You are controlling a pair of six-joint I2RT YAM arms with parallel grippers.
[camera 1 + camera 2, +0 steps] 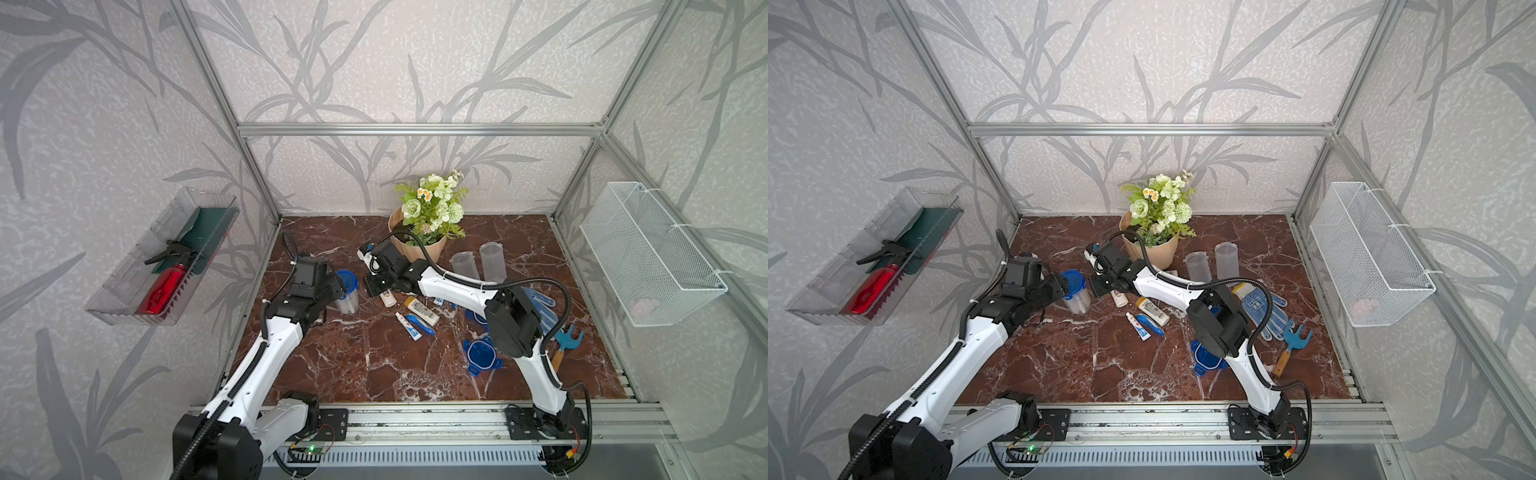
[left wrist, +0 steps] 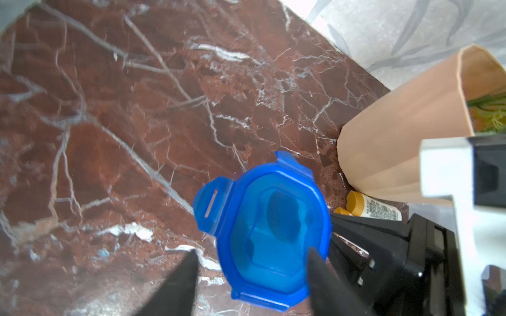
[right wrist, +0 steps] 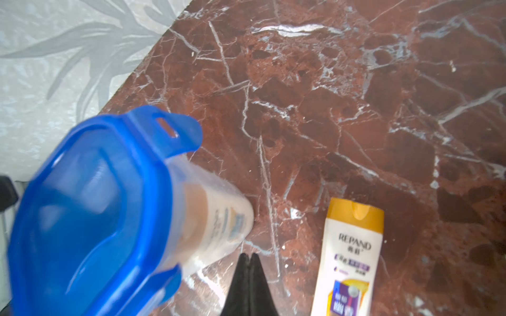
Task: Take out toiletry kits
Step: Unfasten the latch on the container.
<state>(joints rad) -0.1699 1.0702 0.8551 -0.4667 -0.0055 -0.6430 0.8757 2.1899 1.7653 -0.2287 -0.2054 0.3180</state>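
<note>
Standing partly open, the left jaws reach around the blue lid (image 2: 268, 232) of a closed clear jar (image 1: 348, 301), which stands upright on the desk (image 1: 353, 365). One black tip overlaps the rim of the lid and the other has a strip of desk beside it; whether they press on the jar I cannot tell. Through the jar's wall a white mini bottle (image 3: 221, 221) shows inside.

Just right of the jar, the right jaws are fully closed, tips together, holding nothing, low over the desk. Close beside these tips lies a yellow-capped bottle (image 3: 351, 254). Farther right of them a barcode bottle (image 1: 422, 309), a toothpaste tube (image 1: 407, 327) and a blue toothbrush (image 1: 420, 325) lie loose on the desk.

Behind the right jaws stands a flower pot (image 1: 419, 245), and near it a pair of open jars (image 1: 492, 259).

The left arm (image 1: 278, 332) stretches forward and low. The right arm (image 1: 453, 286) bends at the elbow and reaches across toward the jar, above a loose lid (image 1: 482, 353) and gloves (image 1: 542, 305).
</note>
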